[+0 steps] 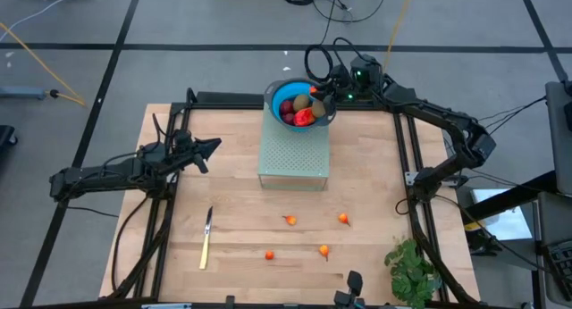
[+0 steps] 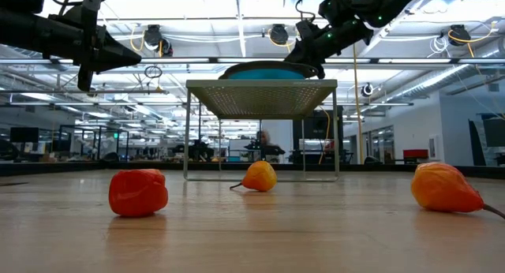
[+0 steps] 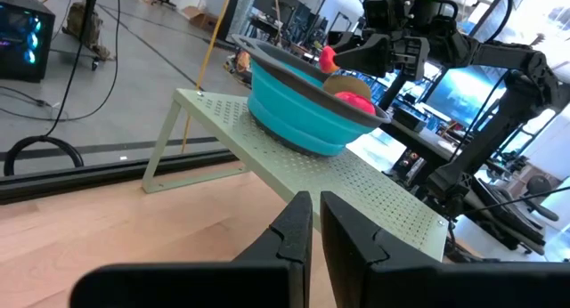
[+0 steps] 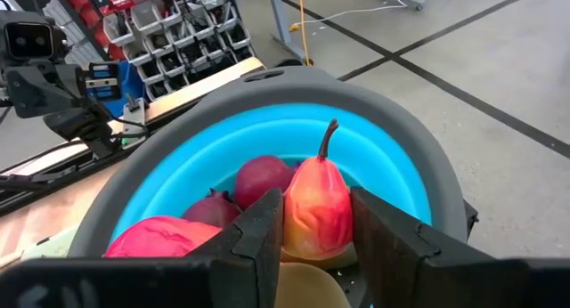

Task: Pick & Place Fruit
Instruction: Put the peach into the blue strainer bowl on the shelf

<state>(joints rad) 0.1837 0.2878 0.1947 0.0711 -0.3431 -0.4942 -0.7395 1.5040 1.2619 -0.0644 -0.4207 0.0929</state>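
A blue bowl with a grey rim [image 1: 299, 102] stands on a pale green perforated stand [image 1: 293, 157] at the table's far side. It holds dark red round fruits [image 4: 263, 179], a brownish-olive oval [image 4: 312, 288] and a red piece [image 4: 160, 237]. My right gripper [image 4: 316, 221] is over the bowl's right part, shut on the red-and-yellow pear [image 4: 316, 210]. Several tiny orange fruits [image 1: 290, 221] [image 1: 343, 219] [image 1: 269, 254] [image 1: 323, 251] lie on the table's near half. My left gripper [image 1: 211, 148] hovers shut, left of the stand, touching nothing. My right gripper pinches the red-and-yellow pear by its belly [image 4: 294, 221], one finger on each side. The fingers come from the table's right, slanting down into the bowl. The pear stands upright, stem [image 4: 328, 139] up. Whether its bottom rests on the fruit below, I cannot tell.
A slim yellow-handled knife [image 1: 206, 240] lies near the table's left near part. A leafy green plant [image 1: 413, 269] sits at the right near corner. Bare wood lies between the stand and the orange fruits. In the low view, a person [image 2: 263, 140] shows far behind the table.
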